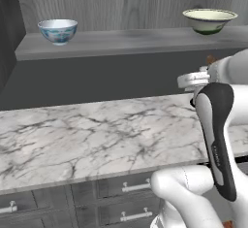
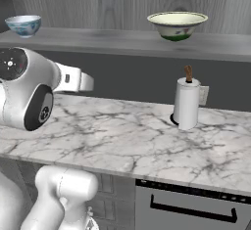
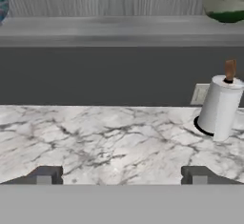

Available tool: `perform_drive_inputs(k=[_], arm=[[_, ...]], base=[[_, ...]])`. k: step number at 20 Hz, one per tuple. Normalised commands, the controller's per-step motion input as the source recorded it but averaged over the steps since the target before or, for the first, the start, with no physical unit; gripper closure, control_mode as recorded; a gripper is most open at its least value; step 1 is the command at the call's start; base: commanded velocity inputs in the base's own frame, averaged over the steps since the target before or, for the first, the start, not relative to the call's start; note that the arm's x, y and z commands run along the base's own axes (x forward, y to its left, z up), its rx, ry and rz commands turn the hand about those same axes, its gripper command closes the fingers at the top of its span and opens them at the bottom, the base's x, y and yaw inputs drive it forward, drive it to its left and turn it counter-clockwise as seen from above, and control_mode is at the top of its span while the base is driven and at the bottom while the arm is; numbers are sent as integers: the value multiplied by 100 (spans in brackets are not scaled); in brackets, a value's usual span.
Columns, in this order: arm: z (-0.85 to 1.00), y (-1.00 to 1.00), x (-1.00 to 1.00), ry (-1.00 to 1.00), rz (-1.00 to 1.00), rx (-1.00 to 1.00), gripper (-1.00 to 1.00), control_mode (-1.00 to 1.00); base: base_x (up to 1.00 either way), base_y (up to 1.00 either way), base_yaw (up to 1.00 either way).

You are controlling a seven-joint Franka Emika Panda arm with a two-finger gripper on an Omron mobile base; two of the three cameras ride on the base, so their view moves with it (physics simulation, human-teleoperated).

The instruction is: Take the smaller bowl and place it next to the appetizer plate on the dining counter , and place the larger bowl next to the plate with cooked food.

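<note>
The smaller bowl (image 1: 58,30), white with blue pattern, stands at the left end of a grey wooden shelf (image 1: 126,41); it also appears as the smaller bowl (image 2: 23,25) and as a sliver at the left edge, the smaller bowl (image 3: 2,6). The larger bowl (image 1: 209,20), cream with a dark green band, stands at the shelf's right; also the larger bowl (image 2: 177,25) and the larger bowl (image 3: 223,1). My gripper (image 3: 121,175) is open, its fingertips (image 3: 46,175) wide apart over a marble counter, well below and short of both bowls. The plates and dining counter are out of view.
A paper towel roll (image 2: 187,102) on a dark base stands on the marble counter (image 2: 122,136) with grey drawers (image 1: 126,198) beneath. A dark backsplash wall rises behind the counter, below the shelf. My white arm (image 1: 215,139) fills the near side.
</note>
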Motion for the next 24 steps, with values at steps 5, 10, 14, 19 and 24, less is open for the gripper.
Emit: perform_drive_inputs(k=[5,10,14,19,24], arm=[[100,-21,-24,-33,-22,9,-100,-100],[96,-43,-31,-15,-32,23,-100,-100],[71,-44,-37,-26,-23,33,-100,-100],[45,-39,-11,-12,-4,30,-100,-100],[5,-62,27,9,0,36,-100,-100]], base=[[0,0,0],[0,0,0],[0,0,0],[0,0,0],[0,0,0]])
